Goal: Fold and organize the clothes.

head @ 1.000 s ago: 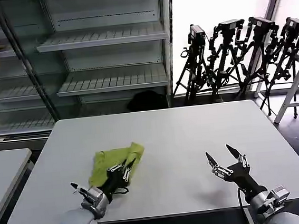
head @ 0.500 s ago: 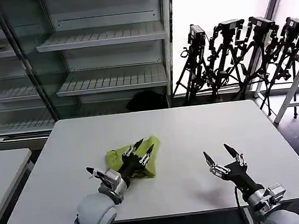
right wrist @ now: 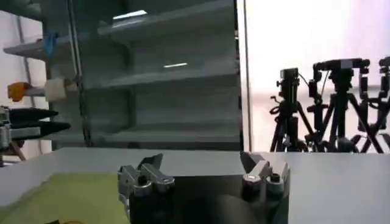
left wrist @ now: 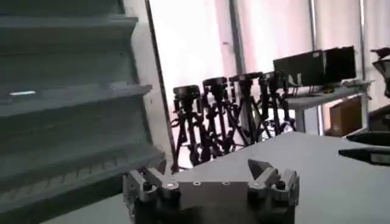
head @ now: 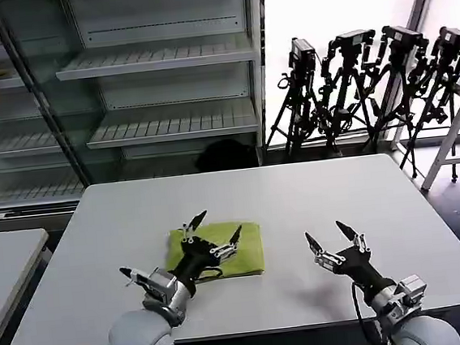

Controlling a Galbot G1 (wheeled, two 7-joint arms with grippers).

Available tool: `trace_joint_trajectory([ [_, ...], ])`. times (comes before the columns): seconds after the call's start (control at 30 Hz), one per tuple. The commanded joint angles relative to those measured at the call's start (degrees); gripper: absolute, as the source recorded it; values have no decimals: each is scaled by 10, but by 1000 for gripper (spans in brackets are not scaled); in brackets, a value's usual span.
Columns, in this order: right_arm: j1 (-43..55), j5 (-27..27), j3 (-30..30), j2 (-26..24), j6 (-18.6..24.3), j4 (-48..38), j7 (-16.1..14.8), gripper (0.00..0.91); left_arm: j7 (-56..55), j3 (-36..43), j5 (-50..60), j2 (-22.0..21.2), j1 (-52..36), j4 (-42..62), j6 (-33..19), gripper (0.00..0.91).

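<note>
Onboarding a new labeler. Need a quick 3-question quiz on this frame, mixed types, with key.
1. True or false: the T-shirt hangs off the table edge.
2. Which gripper is over the T-shirt? A) left gripper B) right gripper
3. Fill in: both grippers' fingers are ____.

Key: 1. False, it lies folded flat, well inside the edges. 2. A; the right one hovers over bare table beside it. 3. open.

Three cameras, one table

Head view looks forward and down on the table [head: 313, 189]; both wrist views sit low over it, looking level along it toward shelves [right wrist: 170, 73] and tripods [left wrist: 225, 115], which all three share.
</note>
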Motion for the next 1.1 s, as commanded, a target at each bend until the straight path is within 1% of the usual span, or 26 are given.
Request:
trace_joint_trajectory([
  [0.03, 178, 33, -152, 54, -163, -38, 2, 907, 7, -206, 33, -19, 189, -30, 6, 907],
  [0.07, 211, 55, -171, 65, -201, -43, 28, 907, 7, -217, 31, -22, 197, -36, 6, 907],
  [0.1, 234, 73, -197, 83, -229, -47, 57, 907, 8, -228, 30, -25, 206, -43, 6, 907],
  [0.13, 253, 91, -216, 95, -262, -50, 81, 907, 9, -240, 30, -29, 217, -51, 5, 907],
  [0.17, 270, 121, -226, 104, -284, -54, 91, 907, 9, -244, 30, -31, 222, -58, 5, 907],
  [0.2, 279, 141, -237, 109, -295, -56, 97, 907, 9, -251, 30, -37, 228, -66, 5, 907],
  [0.23, 292, 155, -250, 113, -295, -61, 110, 907, 9, -255, 29, -42, 230, -68, 5, 907],
  [0.27, 295, 161, -253, 117, -295, -63, 116, 907, 9, -258, 27, -45, 232, -71, 5, 907],
  [0.37, 299, 188, -249, 137, -295, -80, 151, 907, 9, -259, 23, -59, 231, -69, 5, 907],
  [0.4, 298, 191, -244, 140, -295, -88, 155, 907, 8, -257, 23, -63, 231, -66, 5, 907],
  [0.5, 291, 193, -236, 145, -295, -105, 162, 907, 8, -255, 23, -67, 235, -63, 4, 907],
  [0.67, 287, 198, -218, 157, -294, -129, 165, 907, 9, -248, 26, -70, 230, -56, 4, 907],
  [0.8, 283, 197, -199, 159, -283, -143, 155, 887, 9, -242, 30, -73, 228, -49, 4, 907],
  [0.87, 282, 198, -192, 158, -280, -146, 147, 877, 9, -241, 30, -74, 228, -45, 4, 907],
  [0.93, 282, 198, -190, 160, -281, -152, 145, 867, 9, -240, 29, -74, 228, -44, 4, 907],
  [0.97, 282, 198, -190, 161, -281, -155, 145, 796, 9, -239, 29, -74, 228, -44, 4, 907],
  [1.0, 283, 197, -191, 165, -280, -160, 145, 655, 9, -238, 29, -74, 227, -44, 4, 907],
  [1.07, 283, 197, -190, 170, -280, -164, 146, 564, 10, -236, 30, -75, 227, -45, 4, 907],
  [1.1, 283, 197, -190, 171, -280, -165, 145, 554, 10, -236, 30, -75, 227, -46, 4, 907],
])
